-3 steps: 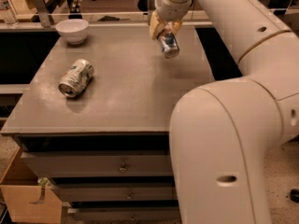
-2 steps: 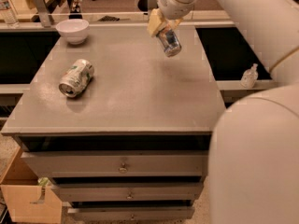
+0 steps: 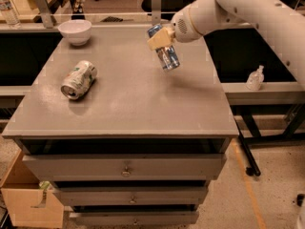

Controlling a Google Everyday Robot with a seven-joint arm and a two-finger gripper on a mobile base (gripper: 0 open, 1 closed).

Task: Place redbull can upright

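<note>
The redbull can (image 3: pixel 167 57), slim, blue and silver, hangs tilted in the air above the right part of the grey table (image 3: pixel 128 104). My gripper (image 3: pixel 160 38) is shut on the can's upper half, its tan fingers (image 3: pixel 159 40) around it. The can's lower end points down and to the right, clear of the tabletop. The white arm reaches in from the upper right.
A fatter silver can with a green-and-white label (image 3: pixel 78 79) lies on its side at the table's left. A white bowl (image 3: pixel 75 31) stands at the back left corner. A small bottle (image 3: pixel 255 78) sits on a lower shelf to the right. Drawers are below the tabletop.
The arm has swung back to the right and up out of the foreground. The gripper with the redbull can has shifted slightly toward the table's middle, still holding it tilted.
</note>
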